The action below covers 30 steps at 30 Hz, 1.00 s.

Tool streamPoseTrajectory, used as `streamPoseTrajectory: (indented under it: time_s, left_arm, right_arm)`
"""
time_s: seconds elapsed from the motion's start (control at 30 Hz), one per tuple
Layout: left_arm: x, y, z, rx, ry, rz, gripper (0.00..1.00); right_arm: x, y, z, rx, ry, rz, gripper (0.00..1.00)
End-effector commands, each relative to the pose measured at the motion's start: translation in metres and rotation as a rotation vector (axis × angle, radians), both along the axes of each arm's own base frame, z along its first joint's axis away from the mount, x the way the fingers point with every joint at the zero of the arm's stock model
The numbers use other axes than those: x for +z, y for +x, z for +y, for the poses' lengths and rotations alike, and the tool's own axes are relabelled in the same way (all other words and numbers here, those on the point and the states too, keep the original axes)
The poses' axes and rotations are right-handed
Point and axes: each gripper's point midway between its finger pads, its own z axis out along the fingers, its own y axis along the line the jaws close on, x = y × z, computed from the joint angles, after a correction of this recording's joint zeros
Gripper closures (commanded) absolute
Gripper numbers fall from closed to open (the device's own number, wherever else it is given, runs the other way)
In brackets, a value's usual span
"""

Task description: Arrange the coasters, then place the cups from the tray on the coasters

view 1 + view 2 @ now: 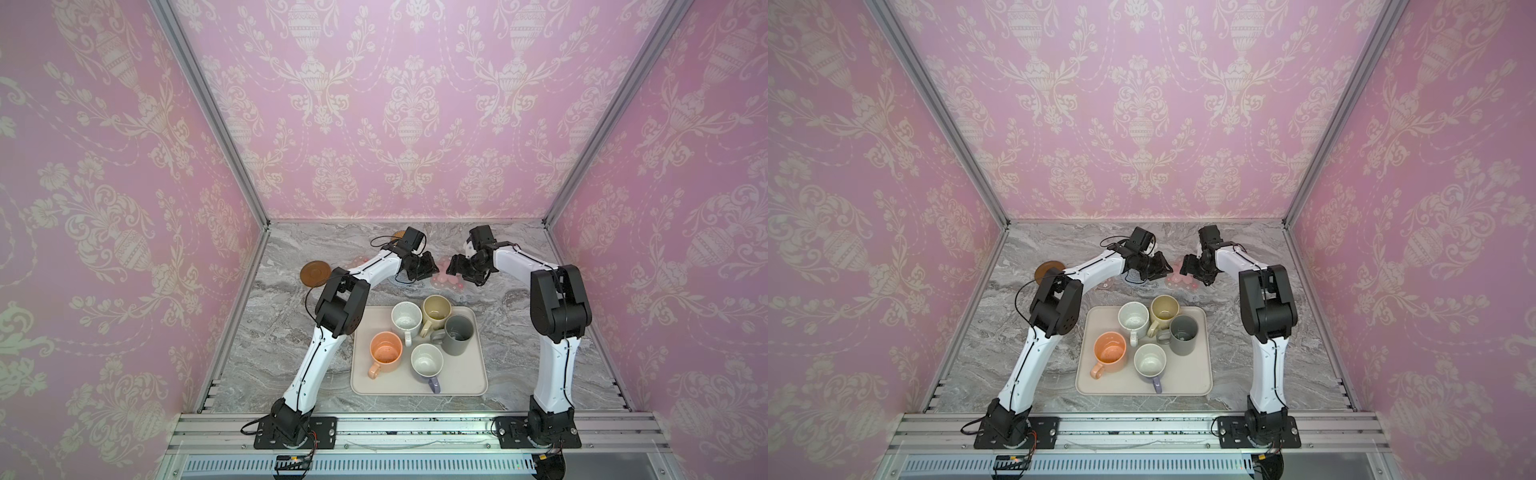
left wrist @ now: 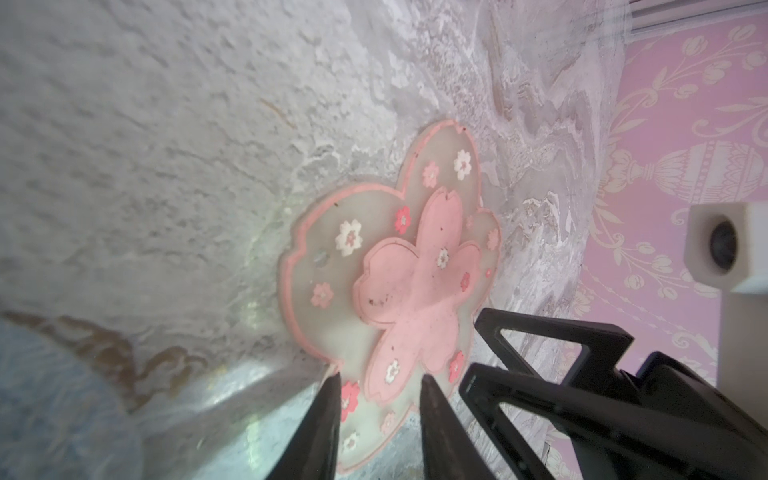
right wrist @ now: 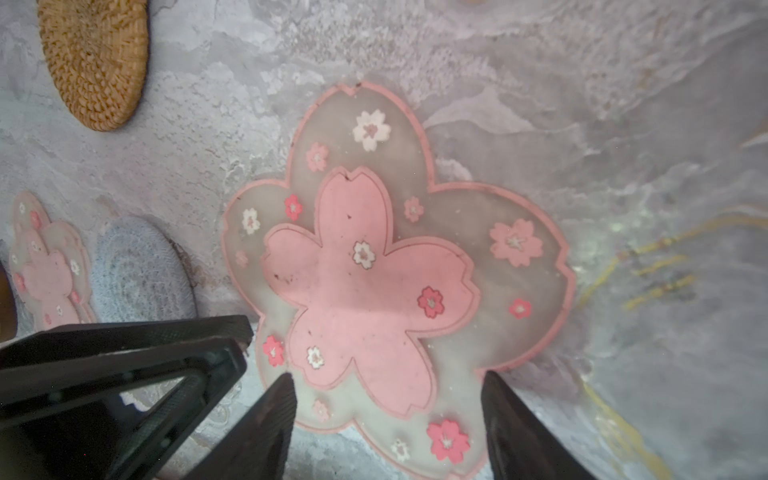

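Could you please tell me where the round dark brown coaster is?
In a top view, the round dark brown coaster lies on the marble table's left side, beside the left arm's elbow and beyond the cream rectangular tray.

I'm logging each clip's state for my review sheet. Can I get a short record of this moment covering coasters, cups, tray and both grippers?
coasters: pink flower coaster, second flower coaster, blue crocheted coaster, rattan coaster, dark brown coaster; all lying on the table
cups: orange cup, speckled white cup, beige-yellow cup, dark grey cup, lavender cup; all on the tray
left gripper: open, tips over the pink flower coaster
right gripper: open, tips over the same coaster
cups on coasters: none
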Motion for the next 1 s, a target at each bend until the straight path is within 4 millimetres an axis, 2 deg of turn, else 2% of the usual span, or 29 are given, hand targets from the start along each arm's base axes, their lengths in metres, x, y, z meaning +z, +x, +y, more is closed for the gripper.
streamPoseTrajectory:
  time_s: [0.0,0.13,0.23,0.47,0.6,0.8,0.97]
  left_arm:
    - [0.031,0.007,0.001,0.009,0.001,-0.058,0.65]
    - [0.054,0.014,0.011,0.013,0.05,-0.134,0.64]
    - [0.067,0.027,0.022,0.021,0.069,-0.161,0.64]
    - [0.08,0.067,0.058,0.073,0.135,-0.214,0.66]
    - [0.08,0.091,0.078,0.122,0.166,-0.239,0.68]
    - [0.068,0.119,0.106,0.207,0.192,-0.26,0.73]
    - [0.047,0.13,0.112,0.221,0.207,-0.268,0.77]
  right_arm:
    - [0.001,0.008,0.001,0.018,0.023,-0.018,0.28]
    - [0.003,0.01,0.002,0.018,0.039,-0.027,0.28]
    - [0.002,0.013,0.002,0.014,0.047,-0.027,0.27]
    - [0.006,0.02,0.004,0.017,0.055,-0.041,0.27]
    - [0.01,0.023,0.005,0.02,0.063,-0.05,0.27]
    - [0.016,0.026,0.009,0.023,0.086,-0.062,0.27]
    - [0.028,0.025,0.01,0.016,0.095,-0.074,0.27]
